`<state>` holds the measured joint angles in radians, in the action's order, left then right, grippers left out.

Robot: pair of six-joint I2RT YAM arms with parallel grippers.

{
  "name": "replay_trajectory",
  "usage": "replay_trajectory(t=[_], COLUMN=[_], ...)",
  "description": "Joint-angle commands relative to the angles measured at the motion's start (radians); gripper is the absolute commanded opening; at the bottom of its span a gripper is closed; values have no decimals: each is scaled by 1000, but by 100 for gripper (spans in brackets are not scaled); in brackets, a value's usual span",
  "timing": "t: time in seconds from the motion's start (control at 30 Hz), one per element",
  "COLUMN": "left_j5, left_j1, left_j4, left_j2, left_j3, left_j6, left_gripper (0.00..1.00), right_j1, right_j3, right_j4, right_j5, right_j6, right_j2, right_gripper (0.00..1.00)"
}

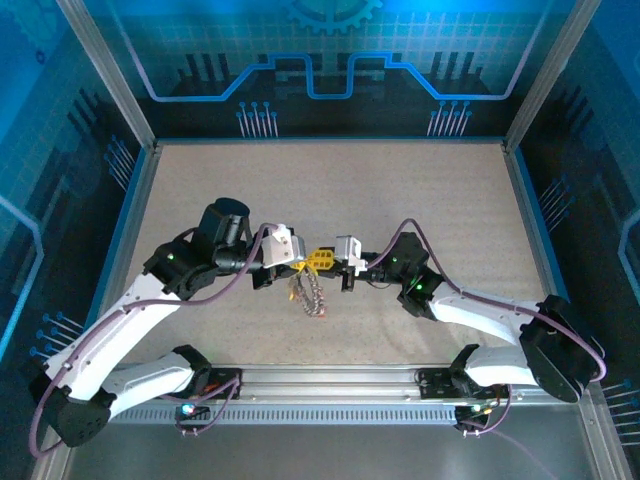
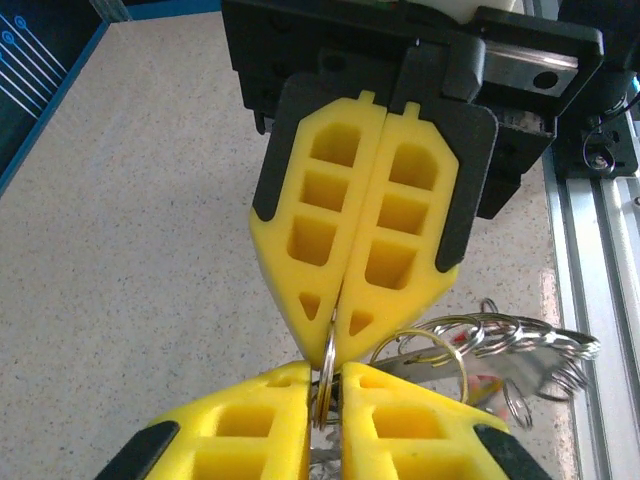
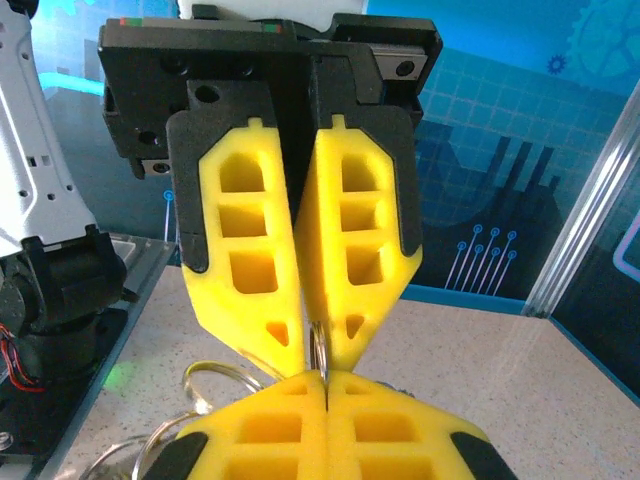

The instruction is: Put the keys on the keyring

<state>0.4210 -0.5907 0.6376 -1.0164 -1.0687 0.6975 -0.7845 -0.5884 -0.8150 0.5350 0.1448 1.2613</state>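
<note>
Overhead looks down on table (image 1: 400, 190); wrist views close, face-to-face, sharing keyring (image 2: 326, 368).

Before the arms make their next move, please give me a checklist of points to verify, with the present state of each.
1. Left gripper shut on the thin silvery metal keyring: ok.
2. Right gripper shut on the same ring: ok.
3. Yellow fingers of the two grippers apart from each other: cannot tell, the tips are very close.
4. Hanging bunch of silvery keys and rings free of the beige table: cannot tell.
5. Ring's split opened for a key: cannot tell, hidden by the fingers.
</note>
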Motion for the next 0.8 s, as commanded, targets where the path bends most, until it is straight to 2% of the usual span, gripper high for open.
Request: replay_trajectory(t=[0.0,0.1,0.2,0.27,0.43,0.77], left_j5=[25,19,0,-15,-50,-77], left_j1=[7,6,8,8,5,-12], left_j4=[16,36,55,105,238,302], left_j2=[-11,-4,-5,-23,-76,-123], left_j3=[-22,-30,-44,-77,-177,-256], left_j6=[25,35,58,88,145,183], left_gripper=[12,0,0,0,0,0], right_j1=[-5,-5,-5,-5,-5,-6], right_j3=[-6,-5,-14,-20,-49,-61], right_j4=[-89,-77,-29,14,153,159], right_j5=[27,30,26,23,-2,-3], right_j6=[-10,3,26,57,132,119], right_j2=[-7,-5,-10,-14,-38,-27], right_gripper=[0,0,0,8,20,21])
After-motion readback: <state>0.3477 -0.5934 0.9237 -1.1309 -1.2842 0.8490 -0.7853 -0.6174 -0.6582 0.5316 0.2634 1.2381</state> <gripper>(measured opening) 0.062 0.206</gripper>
